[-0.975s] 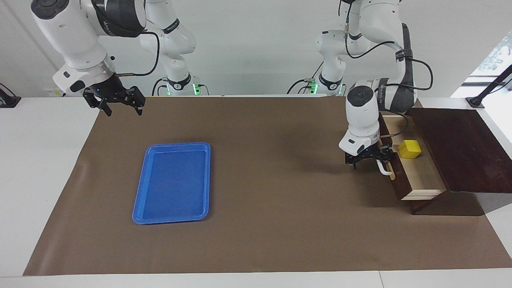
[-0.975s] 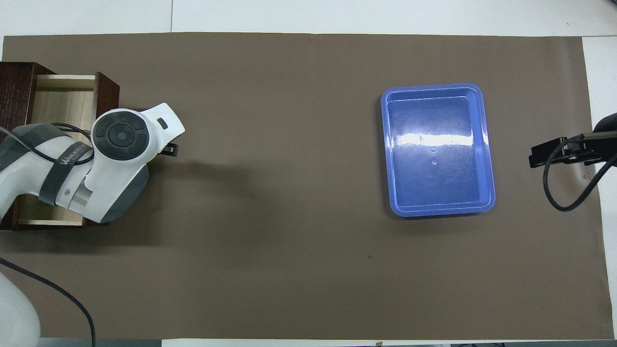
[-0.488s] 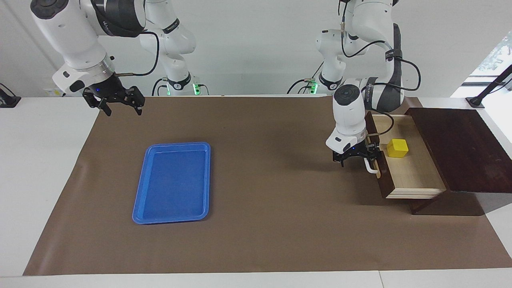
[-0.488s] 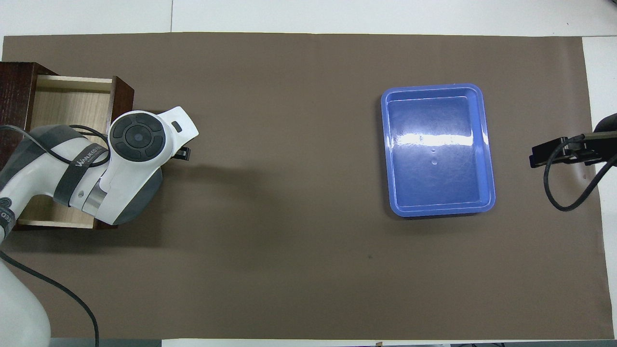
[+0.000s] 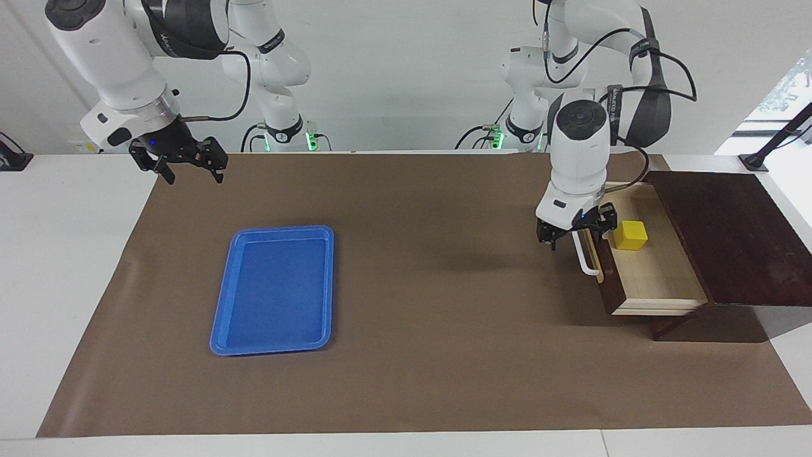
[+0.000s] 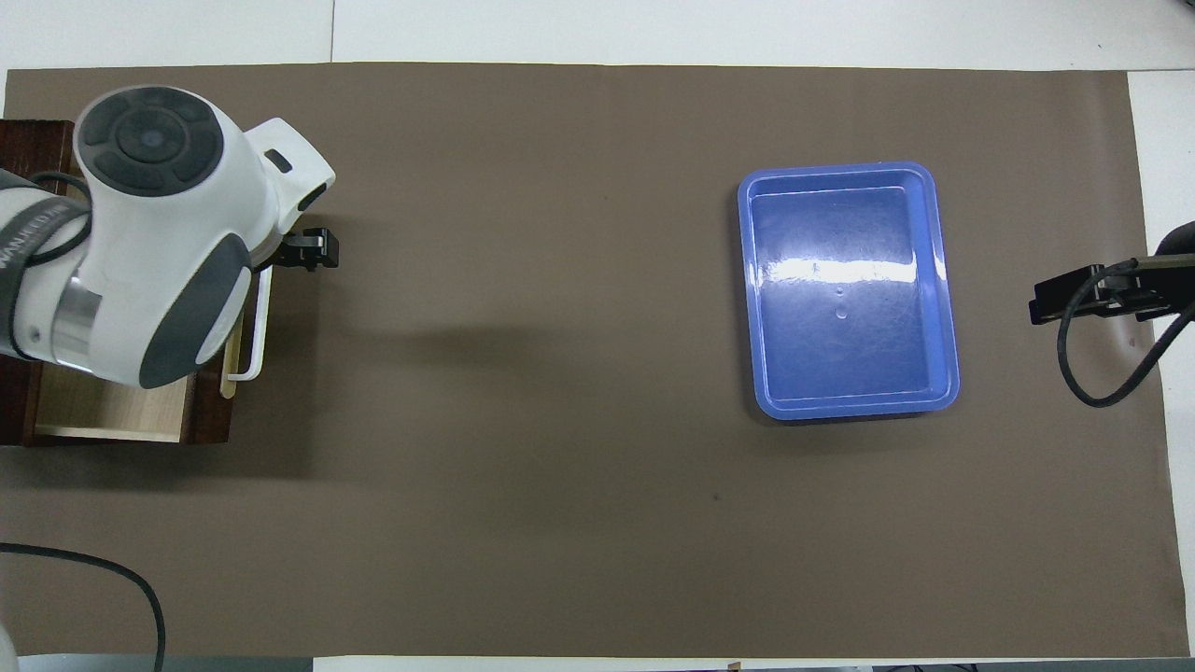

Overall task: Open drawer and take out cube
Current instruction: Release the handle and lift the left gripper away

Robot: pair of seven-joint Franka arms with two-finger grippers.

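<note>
The drawer (image 5: 653, 273) stands pulled out of the dark wooden box (image 5: 723, 235) at the left arm's end of the table, its pale inside showing. Its white bar handle (image 5: 587, 257) is free. The yellow cube (image 5: 630, 235) sits inside the drawer, toward the end nearer the robots. My left gripper (image 5: 576, 232) is open and empty, raised just above the drawer front and handle, beside the cube. In the overhead view the left arm (image 6: 159, 233) hides the cube; the handle (image 6: 257, 327) shows. My right gripper (image 5: 188, 164) is open and waits above the right arm's end.
A flat blue tray (image 5: 274, 289) lies on the brown mat toward the right arm's end; it also shows in the overhead view (image 6: 848, 291). The brown mat (image 5: 431, 355) covers most of the table between tray and drawer.
The left gripper pulled the drawer farther out by its handle, then rose above the drawer front. The right arm has barely moved.
</note>
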